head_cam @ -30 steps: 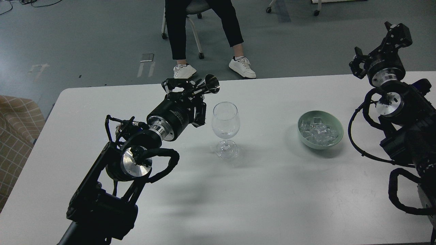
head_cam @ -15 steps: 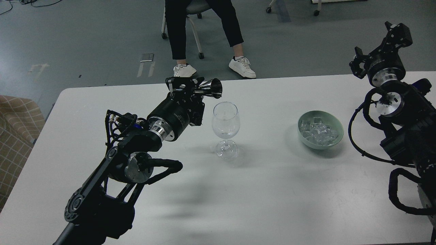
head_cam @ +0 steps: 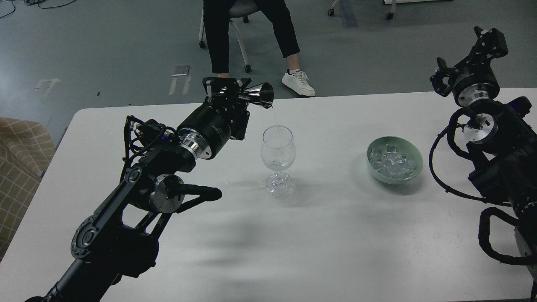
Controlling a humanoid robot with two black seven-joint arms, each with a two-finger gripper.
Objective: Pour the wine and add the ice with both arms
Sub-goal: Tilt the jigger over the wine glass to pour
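Fingers obscured behind jigger

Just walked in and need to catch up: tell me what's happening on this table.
The left gripper holds a small metal jigger tipped on its side above the wine glass, and a thin clear stream is falling from it into the glass. The ice sits untouched in a pale green bowl to the glass's right. The right gripper is raised at the table's far right edge, holding nothing.

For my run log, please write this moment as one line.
left gripper: holds shiny metal jigger, tipped, thin stream into clear stemmed wine glass | right gripper: raised, empty | clear ice cubes: in pale green bowl
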